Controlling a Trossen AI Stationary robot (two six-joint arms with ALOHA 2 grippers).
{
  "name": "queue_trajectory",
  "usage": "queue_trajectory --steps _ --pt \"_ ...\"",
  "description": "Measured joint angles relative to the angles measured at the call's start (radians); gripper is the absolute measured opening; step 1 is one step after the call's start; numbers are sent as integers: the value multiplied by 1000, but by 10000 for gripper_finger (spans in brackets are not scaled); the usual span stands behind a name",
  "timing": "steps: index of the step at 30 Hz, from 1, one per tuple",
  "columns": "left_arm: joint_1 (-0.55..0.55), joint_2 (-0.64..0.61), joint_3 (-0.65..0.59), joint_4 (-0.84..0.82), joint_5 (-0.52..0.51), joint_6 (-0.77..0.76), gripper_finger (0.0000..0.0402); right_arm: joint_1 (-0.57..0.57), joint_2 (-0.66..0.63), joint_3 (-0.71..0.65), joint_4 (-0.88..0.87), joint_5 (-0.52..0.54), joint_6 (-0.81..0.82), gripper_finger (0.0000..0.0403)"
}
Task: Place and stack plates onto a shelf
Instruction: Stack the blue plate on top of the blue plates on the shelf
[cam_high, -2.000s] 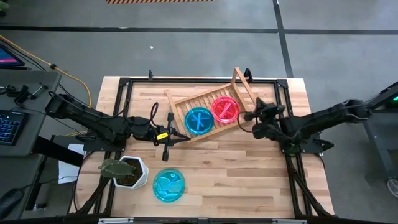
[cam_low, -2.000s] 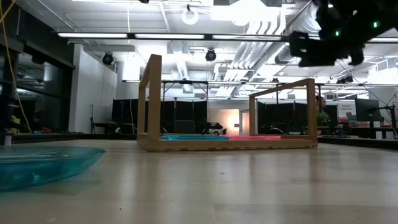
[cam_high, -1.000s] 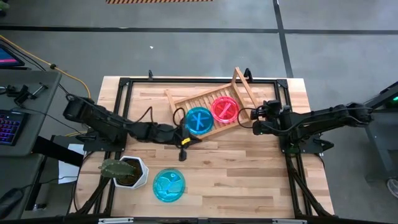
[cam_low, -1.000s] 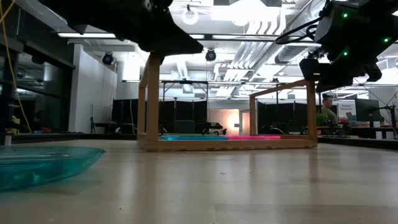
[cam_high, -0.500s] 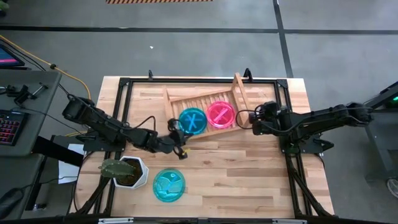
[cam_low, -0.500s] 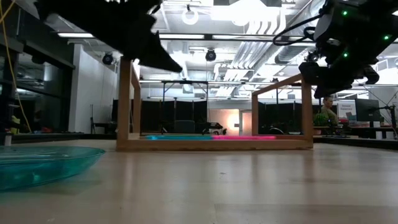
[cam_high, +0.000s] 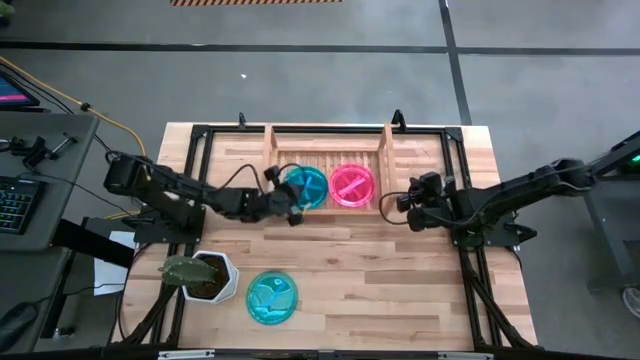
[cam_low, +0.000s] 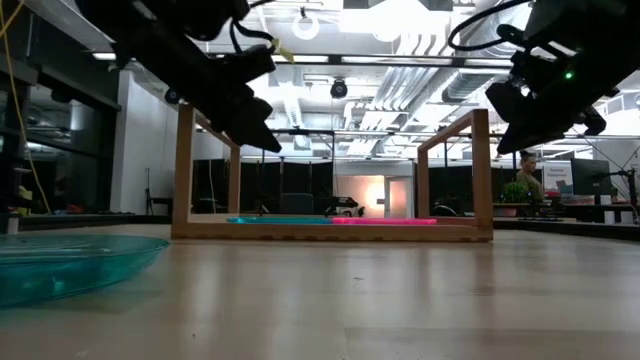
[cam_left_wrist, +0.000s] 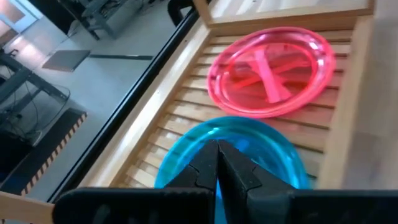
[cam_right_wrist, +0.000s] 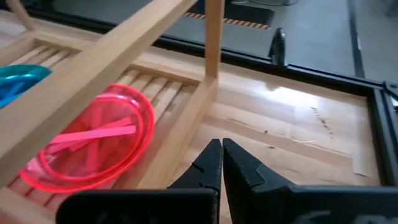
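Observation:
The light wooden shelf (cam_high: 330, 155) stands by the table's far edge, square to it. Inside, side by side on the slats, lie a teal plate (cam_high: 305, 186) and a pink plate (cam_high: 352, 185). Another teal plate (cam_high: 272, 297) lies flat on the table near the front. My left gripper (cam_high: 292, 210) is shut. It reaches in past the shelf's left rail and hovers above the teal plate's (cam_left_wrist: 273, 152) left rim. My right gripper (cam_high: 398, 203), also shut, sits just outside the shelf's right rail (cam_right_wrist: 180, 130), at its near end. My left gripper comes in slanting down from the table's left, over the shelf's left rail (cam_low: 210, 125). I cannot tell whether it touches the rail; its fingertips are clear of the plate. My right gripper's shut fingers point slanting down beside the right rail's near end; whether they touch it, I cannot tell.
A white pot with a plant (cam_high: 205, 275) stands at the near left, beside the loose teal plate (cam_low: 70, 265). A black frame runs around the table top. Bare wood lies between the shelf and the front edge.
The shelf, skewed a second ago, has turned about on the table, its left end swinging toward the far edge, and now stands square; both plates rode along in it. My left gripper swung toward the far edge and turned toward the right. My right gripper shifted slightly toward the front edge.

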Motion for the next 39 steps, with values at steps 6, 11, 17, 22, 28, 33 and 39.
queue_trajectory --steps 6,11,17,22,28,33,39 --pt "87 -1 0 24 55 50 0 41 0 0 0 8 -2 0" --pt "108 -1 0 97 95 72 0 50 0 0 -17 22 -2 0" --pt "86 -2 2 246 156 143 0 50 0 0 -48 64 1 0" --pt "31 -21 4 305 203 174 0 49 0 0 -69 123 9 0" --pt "-114 -70 49 170 225 157 0 49 0 0 -75 217 8 0" --pt "-257 -91 162 -35 169 142 0 36 0 -1 -103 237 6 0" --pt "-357 -90 274 -273 256 -94 2 23 0 -1 -98 234 10 0"
